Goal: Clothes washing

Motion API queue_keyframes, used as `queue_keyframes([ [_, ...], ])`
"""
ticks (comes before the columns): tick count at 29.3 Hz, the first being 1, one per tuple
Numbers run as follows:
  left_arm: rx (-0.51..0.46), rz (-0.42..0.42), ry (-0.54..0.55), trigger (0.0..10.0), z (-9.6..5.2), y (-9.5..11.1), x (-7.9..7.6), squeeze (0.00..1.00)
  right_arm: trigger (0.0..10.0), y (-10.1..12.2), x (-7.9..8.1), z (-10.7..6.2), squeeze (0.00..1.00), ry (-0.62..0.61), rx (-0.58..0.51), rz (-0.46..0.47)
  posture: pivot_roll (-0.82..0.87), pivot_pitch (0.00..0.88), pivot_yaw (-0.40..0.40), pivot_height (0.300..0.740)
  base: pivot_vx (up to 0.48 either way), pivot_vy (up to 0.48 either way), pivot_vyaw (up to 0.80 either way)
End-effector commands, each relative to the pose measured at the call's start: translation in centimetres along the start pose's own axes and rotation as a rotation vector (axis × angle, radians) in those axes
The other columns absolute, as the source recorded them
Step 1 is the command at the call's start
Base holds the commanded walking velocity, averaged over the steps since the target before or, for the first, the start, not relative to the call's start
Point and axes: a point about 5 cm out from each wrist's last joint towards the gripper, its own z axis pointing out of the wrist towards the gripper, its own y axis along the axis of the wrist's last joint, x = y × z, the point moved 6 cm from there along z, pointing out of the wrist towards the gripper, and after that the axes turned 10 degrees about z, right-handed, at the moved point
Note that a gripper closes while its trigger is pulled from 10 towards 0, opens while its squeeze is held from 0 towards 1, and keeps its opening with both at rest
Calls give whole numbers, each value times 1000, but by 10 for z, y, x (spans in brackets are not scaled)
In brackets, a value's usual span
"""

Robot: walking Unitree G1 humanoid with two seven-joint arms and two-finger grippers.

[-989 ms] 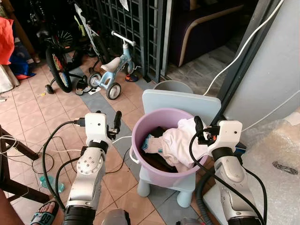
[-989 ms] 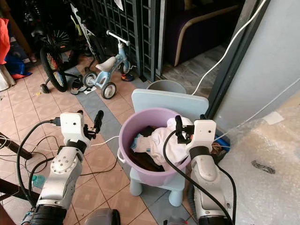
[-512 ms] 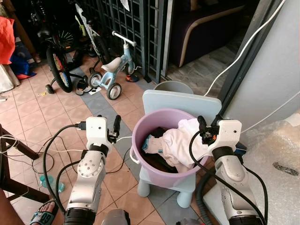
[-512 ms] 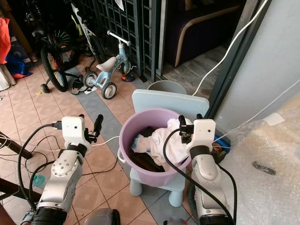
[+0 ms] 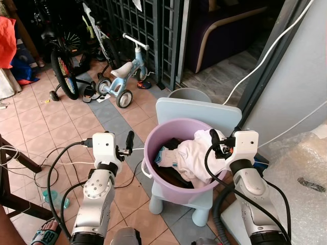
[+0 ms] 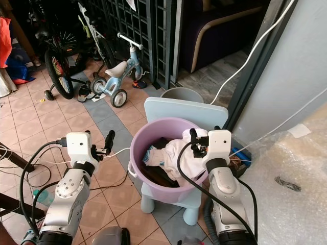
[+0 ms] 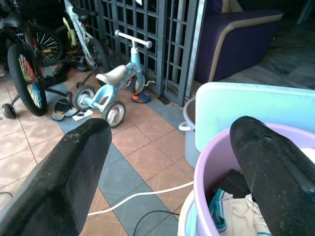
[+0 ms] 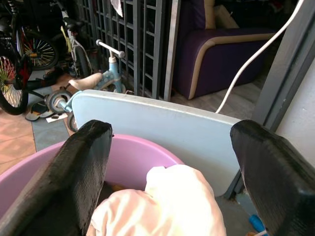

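Floor: square terracotta tiles (image 5: 61, 122) with a grey strip, loose cables trailing across.
Background: black metal grille (image 5: 148, 35), a pale blue balance bike (image 5: 120, 76), a dark sofa behind.
Chair: small pale blue plastic chair (image 5: 196, 109), smooth, with a flat rounded backrest.
Basin: round lilac plastic basin (image 5: 153, 140) sitting on the chair seat.
Laundry: crumpled white cloth (image 5: 191, 153) heaped on darker garments, perhaps with a teal trim, inside the basin.
Left gripper (image 7: 172, 172): beside the basin's outer wall, textured black fingers spread wide, holding nothing.
Right gripper (image 8: 170, 164): at the basin's rim over the white cloth, fingers wide apart, nothing held.
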Motion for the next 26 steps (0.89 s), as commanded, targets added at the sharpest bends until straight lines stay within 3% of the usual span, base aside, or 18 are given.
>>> queue_keyframes([
  [1,-9,3,-4,10000,0,3,1,1000,10000,0,-2,2,1000,-4,4,0,-12,0,31,740,0,0,0],
  [12,2,7,-2,10000,1,2,1,1000,10000,-5,-1,-1,1000,-2,19,0,-14,0,32,740,0,0,0],
  [17,64,60,25,10000,-4,-7,4,1000,10000,-25,-4,0,1000,-15,121,-33,19,0,22,740,0,0,0],
  [18,70,64,24,10000,-7,-8,4,0,10000,-32,-2,2,776,-2,155,-51,28,0,19,740,0,0,0],
  [19,75,65,23,10000,-9,-9,4,0,10000,-37,0,3,627,9,181,-65,28,0,19,740,0,0,0],
  [21,88,66,35,10000,-22,-10,8,0,10000,-49,11,9,0,64,254,-103,65,37,5,740,0,0,0],
  [23,95,66,41,10000,-25,-11,10,0,10000,-54,15,12,0,85,280,-118,65,37,5,740,0,0,0],
  [26,118,75,70,10000,-42,-9,18,0,10000,-69,30,19,0,181,372,-205,133,116,-19,740,0,0,0],
])
